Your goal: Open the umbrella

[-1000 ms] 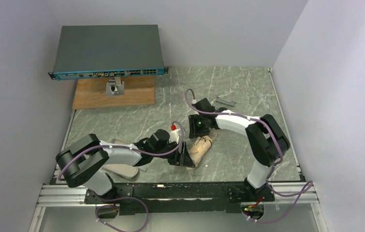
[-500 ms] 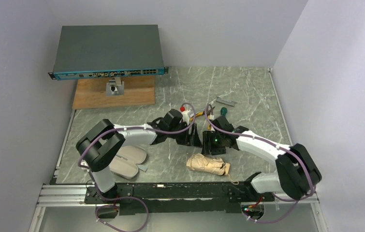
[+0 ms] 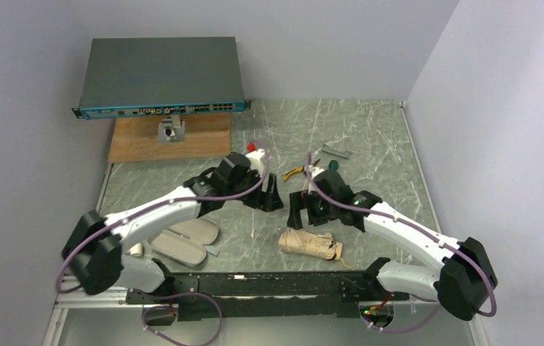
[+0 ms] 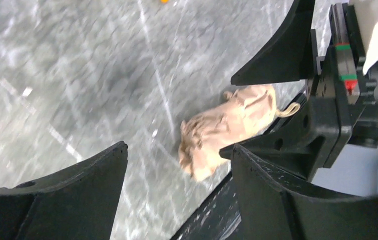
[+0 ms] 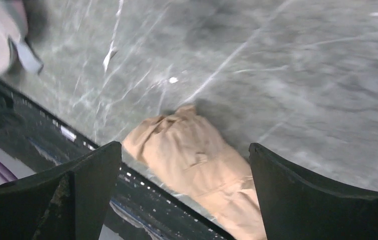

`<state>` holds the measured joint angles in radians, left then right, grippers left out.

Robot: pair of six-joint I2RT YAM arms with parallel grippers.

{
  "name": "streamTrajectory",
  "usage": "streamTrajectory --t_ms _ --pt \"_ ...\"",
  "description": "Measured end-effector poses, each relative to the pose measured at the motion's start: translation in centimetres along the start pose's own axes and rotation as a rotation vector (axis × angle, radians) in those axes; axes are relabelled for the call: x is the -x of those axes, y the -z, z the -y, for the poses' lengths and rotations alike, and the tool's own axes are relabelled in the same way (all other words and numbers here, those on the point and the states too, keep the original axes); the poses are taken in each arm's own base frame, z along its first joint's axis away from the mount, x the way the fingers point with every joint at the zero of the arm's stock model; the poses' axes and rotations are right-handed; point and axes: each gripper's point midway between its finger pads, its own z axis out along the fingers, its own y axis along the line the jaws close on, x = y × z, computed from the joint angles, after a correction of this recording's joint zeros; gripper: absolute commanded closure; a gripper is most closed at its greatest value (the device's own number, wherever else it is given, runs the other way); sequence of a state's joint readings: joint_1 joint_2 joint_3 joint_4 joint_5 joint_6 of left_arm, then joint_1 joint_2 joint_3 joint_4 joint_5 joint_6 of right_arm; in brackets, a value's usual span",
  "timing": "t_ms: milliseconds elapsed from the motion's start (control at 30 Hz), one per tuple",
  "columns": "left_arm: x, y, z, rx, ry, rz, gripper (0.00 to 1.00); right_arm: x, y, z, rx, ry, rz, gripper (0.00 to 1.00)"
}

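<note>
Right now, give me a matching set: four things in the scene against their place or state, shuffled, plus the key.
Things:
1. umbrella
2. pink sleeve
3. network switch
4. left gripper

Place or state:
a. back left corner
b. open, holding nothing
c. folded, lying front centre
d. lying flat, front left

Pairs: 1-c, 2-d, 3-a, 4-b

umbrella (image 3: 310, 245): tan-beige, folded shut
pose: lying flat, along the near edge
place: near edge, right of middle
case (image 3: 184, 240): pale pink, toward near-left corner
</note>
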<state>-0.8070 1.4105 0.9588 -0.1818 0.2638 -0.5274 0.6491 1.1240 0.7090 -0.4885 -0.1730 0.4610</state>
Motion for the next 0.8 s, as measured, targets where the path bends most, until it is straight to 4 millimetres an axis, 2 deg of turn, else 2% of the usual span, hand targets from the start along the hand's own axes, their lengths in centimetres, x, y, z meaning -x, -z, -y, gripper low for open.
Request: streamTrajectory --t_ms 133,233,367,400,467,533,667,733,800 --pt "-1.9 3.8 -1.1 0.056 -0.009 0.021 0.20 -2.9 -0.8 -2.6 0.021 0.167 -0.035 0.00" --pt "-2.4 6.1 -1.5 0.088 -0.010 0.049 0.19 -5.2 -1.8 -3.3 -0.010 0.273 -0.075 0.00" --pt "-2.0 9.0 -1.9 0.128 -0.012 0.113 0.18 -5.6 -3.1 -2.8 -0.108 0.349 -0.056 0.00" --pt "-1.6 10.4 -2.0 0.146 -0.013 0.151 0.18 -5.4 -3.6 -2.4 -0.168 0.374 -0.049 0.00" --pt "-1.5 10.8 -2.1 0.150 -0.015 0.164 0.18 -5.4 -3.8 -2.1 -0.192 0.381 -0.052 0.02" --pt "-1.6 11.4 -2.3 0.167 -0.016 0.169 0.18 -5.3 -4.2 -1.7 -0.256 0.403 -0.072 0.13" --pt "-2.0 12.2 -2.9 0.188 -0.015 0.183 0.18 -5.4 -5.2 -0.9 -0.363 0.451 -0.115 0.57" --pt "-2.3 12.3 -3.1 0.193 -0.012 0.182 0.18 -4.9 -5.5 -1.1 -0.389 0.449 -0.117 0.70" --pt "-2.7 12.3 -3.4 0.199 -0.010 0.176 0.19 -4.0 -5.6 -1.5 -0.410 0.450 -0.101 0.76"
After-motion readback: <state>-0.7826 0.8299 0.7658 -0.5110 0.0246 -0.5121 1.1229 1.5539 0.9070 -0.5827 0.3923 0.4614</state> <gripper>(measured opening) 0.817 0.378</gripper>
